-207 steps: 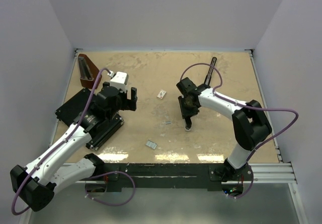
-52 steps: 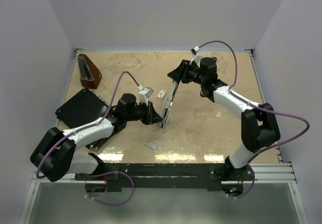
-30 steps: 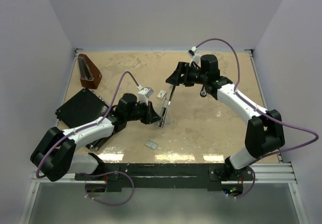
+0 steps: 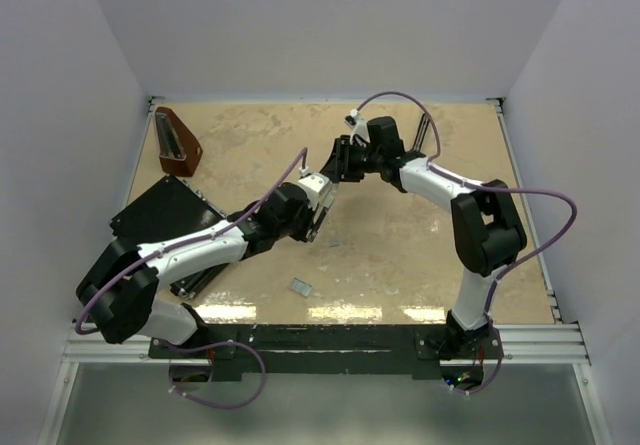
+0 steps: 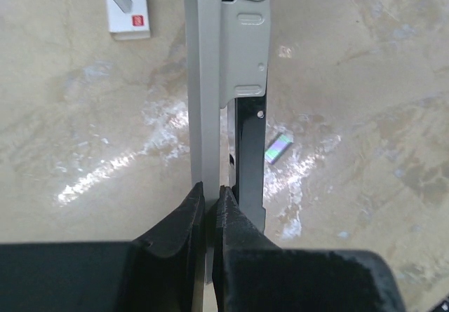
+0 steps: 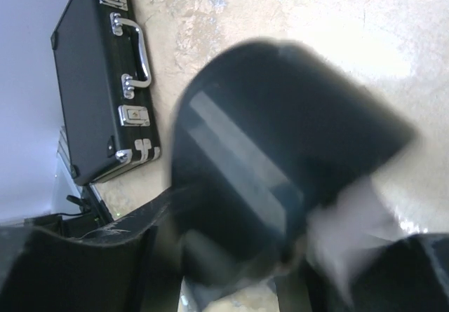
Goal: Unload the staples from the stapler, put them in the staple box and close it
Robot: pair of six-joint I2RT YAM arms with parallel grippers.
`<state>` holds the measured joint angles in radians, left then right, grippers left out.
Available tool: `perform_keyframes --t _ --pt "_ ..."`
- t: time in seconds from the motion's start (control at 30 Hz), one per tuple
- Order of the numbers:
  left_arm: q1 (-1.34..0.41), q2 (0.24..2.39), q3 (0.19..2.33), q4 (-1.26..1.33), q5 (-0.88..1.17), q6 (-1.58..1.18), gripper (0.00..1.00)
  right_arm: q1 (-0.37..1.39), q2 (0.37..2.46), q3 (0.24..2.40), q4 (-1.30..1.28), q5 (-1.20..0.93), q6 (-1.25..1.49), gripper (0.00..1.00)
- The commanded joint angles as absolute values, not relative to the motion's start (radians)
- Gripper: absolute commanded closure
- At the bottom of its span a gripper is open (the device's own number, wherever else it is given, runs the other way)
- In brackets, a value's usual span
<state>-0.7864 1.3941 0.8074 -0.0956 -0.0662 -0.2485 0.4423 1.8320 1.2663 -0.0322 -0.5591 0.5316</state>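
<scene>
The stapler [image 4: 328, 193] is held off the table between both arms at mid-table. My left gripper [image 4: 312, 217] is shut on its grey metal bar [image 5: 207, 116], and the slim black bar [image 5: 249, 165] runs alongside, to the right of the jaws [image 5: 212, 189]. My right gripper [image 4: 338, 163] is at the stapler's far end. The right wrist view is blurred, but a dark body [image 6: 273, 151] fills the gap of that gripper [image 6: 273, 256]. A small strip of staples [image 5: 278, 148] lies on the table under the stapler [image 4: 335, 243]. Another silvery strip [image 4: 300, 287] lies nearer the bases.
A flat black case [image 4: 160, 215] sits at the left, its handle and latches in the right wrist view [image 6: 91, 80]. A brown wedge [image 4: 175, 140] stands at the back left. A small white box [image 5: 128, 3] lies beyond the stapler. A slim dark bar [image 4: 427, 130] lies at the back right.
The right gripper has come left along the stapler and its jaws have widened around the far end. The left arm has stretched further toward the middle, now gripping the grey bar.
</scene>
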Motion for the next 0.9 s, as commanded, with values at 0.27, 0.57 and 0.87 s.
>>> perform_keyframes --t 0.27,0.57,0.87 --pt "-0.928 1.514 0.951 -0.110 -0.802 -0.091 1.00 0.442 2.016 1.387 0.093 -0.693 0.491 0.49" --pt "-0.994 1.569 0.951 -0.061 -0.898 -0.020 1.00 0.440 2.054 1.407 0.161 -0.730 0.540 0.48" --pt "-0.965 1.453 0.879 -0.017 -0.528 -0.161 1.00 0.439 2.036 1.499 0.054 -0.680 0.568 0.38"
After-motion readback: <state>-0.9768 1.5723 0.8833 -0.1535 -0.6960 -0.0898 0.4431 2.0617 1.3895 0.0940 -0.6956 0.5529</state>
